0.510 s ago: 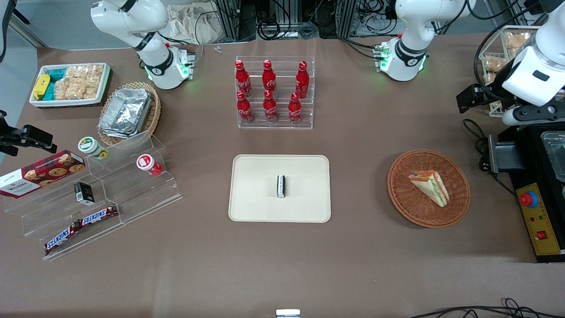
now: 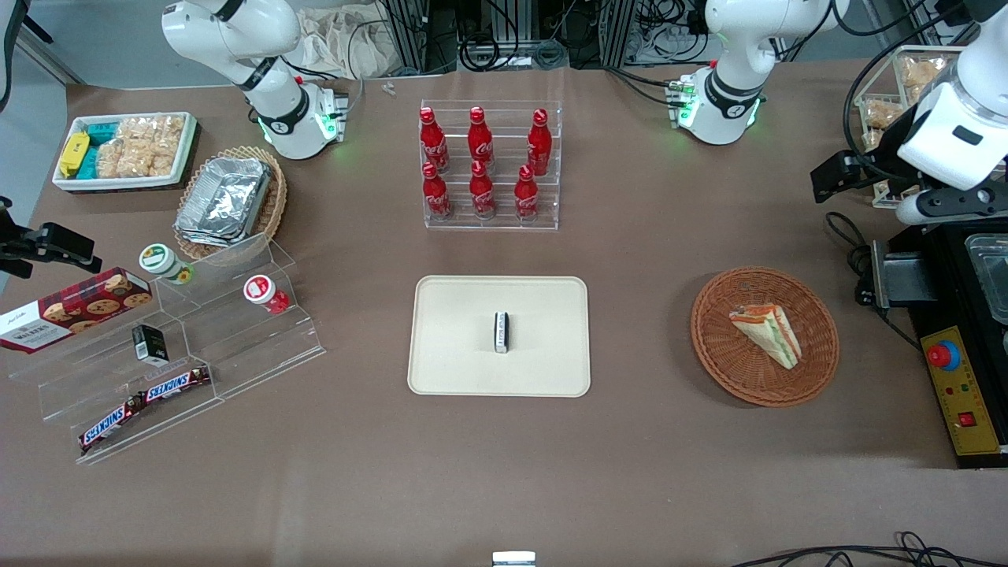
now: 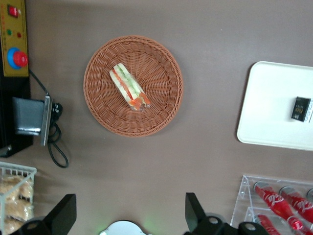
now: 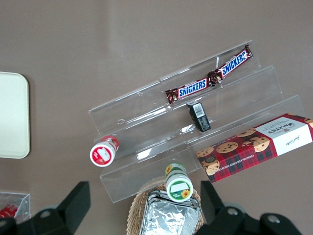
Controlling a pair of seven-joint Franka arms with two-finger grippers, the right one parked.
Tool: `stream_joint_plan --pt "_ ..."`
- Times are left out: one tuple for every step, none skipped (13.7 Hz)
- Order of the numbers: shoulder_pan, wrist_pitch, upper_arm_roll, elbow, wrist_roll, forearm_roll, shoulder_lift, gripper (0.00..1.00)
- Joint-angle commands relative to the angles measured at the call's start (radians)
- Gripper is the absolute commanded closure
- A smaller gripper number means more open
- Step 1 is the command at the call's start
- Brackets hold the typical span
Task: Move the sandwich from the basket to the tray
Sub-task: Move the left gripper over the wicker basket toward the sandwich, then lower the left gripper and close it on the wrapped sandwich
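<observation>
Sandwich (image 2: 766,335) sits inside the round basket (image 2: 819,354) in the front view, lying on its side with its layers showing, and the basket rests on the brown table (image 2: 646,472) toward the working arm's end. Well apart from it, mid-table, lies the tray (image 2: 457,346), with a small black-and-white block (image 2: 501,331) on it. Farther from the camera than the tray stands a clear rack of red bottles (image 2: 480,169). Between basket and tray is only bare tabletop. Just beside the basket, at the table's end, is a black box with a yellow panel (image 2: 962,402) and loose cables (image 2: 854,244). The gripper (image 2: 846,175) hangs high above that end, well away from the basket. From the left wrist view, the gripper (image 3: 129,215) has its two fingers (image 3: 62,215) spread wide apart with nothing between them, looking down on the basket (image 3: 102,105), the sandwich (image 3: 129,87) and a corner of the tray (image 3: 266,107).
</observation>
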Motion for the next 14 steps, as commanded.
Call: stream_joint_plan --pt "0.011 0.091 -0.007 -0.089 -0.117 -0.015 -0.01 0.0" --pt "0.011 0.153 -0.006 -0.15 -0.16 -0.015 -0.016 0.0" --pt "0.011 0.223 -0.004 -0.217 -0.203 -0.007 -0.027 0.0" --pt "0.012 0.294 -0.003 -0.288 -0.248 -0.004 -0.033 0.0" --pt "0.023 0.363 -0.001 -0.357 -0.275 0.004 -0.039 0.0" --pt "0.049 0.427 -0.001 -0.417 -0.294 0.004 -0.041 0.0" --pt "0.061 0.489 -0.001 -0.472 -0.312 0.004 -0.039 0.0" --pt "0.078 0.556 -0.001 -0.524 -0.325 0.004 -0.03 0.0" --pt "0.086 0.63 0.0 -0.58 -0.337 0.004 -0.022 0.0" --pt "0.103 0.728 0.0 -0.647 -0.354 0.004 -0.01 0.0" --pt "0.114 0.788 0.0 -0.675 -0.378 0.005 0.014 0.0" --pt "0.114 0.813 0.0 -0.675 -0.401 0.005 0.048 0.0" --pt "0.114 0.837 0.0 -0.674 -0.415 0.005 0.083 0.0" --pt "0.114 0.877 0.0 -0.675 -0.432 0.007 0.114 0.0"
